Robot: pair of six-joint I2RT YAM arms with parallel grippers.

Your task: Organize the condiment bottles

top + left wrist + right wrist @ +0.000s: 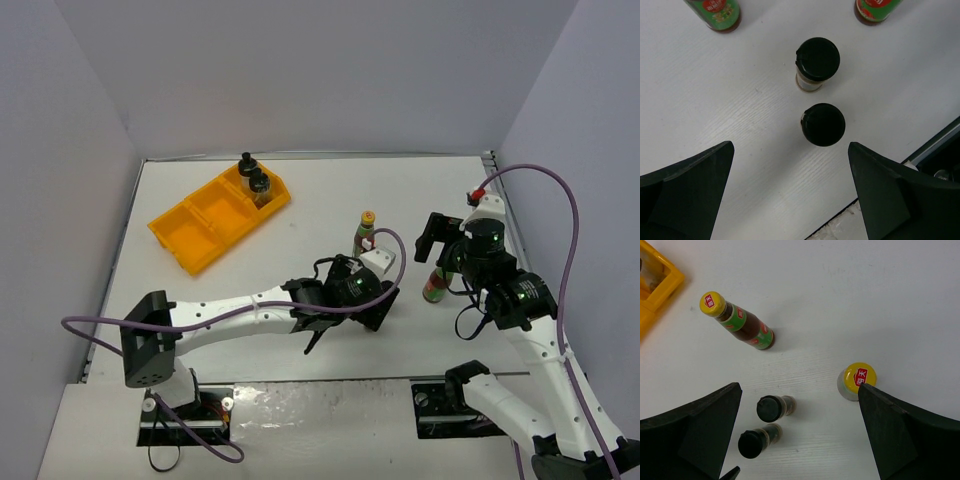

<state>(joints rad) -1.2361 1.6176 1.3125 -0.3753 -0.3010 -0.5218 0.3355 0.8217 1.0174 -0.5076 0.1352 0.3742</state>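
Condiment bottles (pixel 366 232) stand in two places on the white table (pixel 300 195): two in the orange tray (pixel 188 238) near the far left corner, and four on the bare top towards the right. The tray has three compartments in a row. The two wide jars (pixel 260 186) with black lids stand upright, side by side, in the end compartment nearest the back wall. The left claw (pixel 790 150) hangs over the middle of the table with its fingers spread wide, gripping nothing. The right claw (pixel 799 395) is spread wide too and holds nothing. One yellow-capped sauce bottle (pixel 858 380) stands upright just beside one of the right claw's fingers; whether they touch I cannot tell. The other sauce bottle (pixel 742 325) stands apart from it, between that claw and the tray. Two small spice jars (pixel 823 125) with black caps stand close together without touching, just ahead of the gap between the left claw's fingers.
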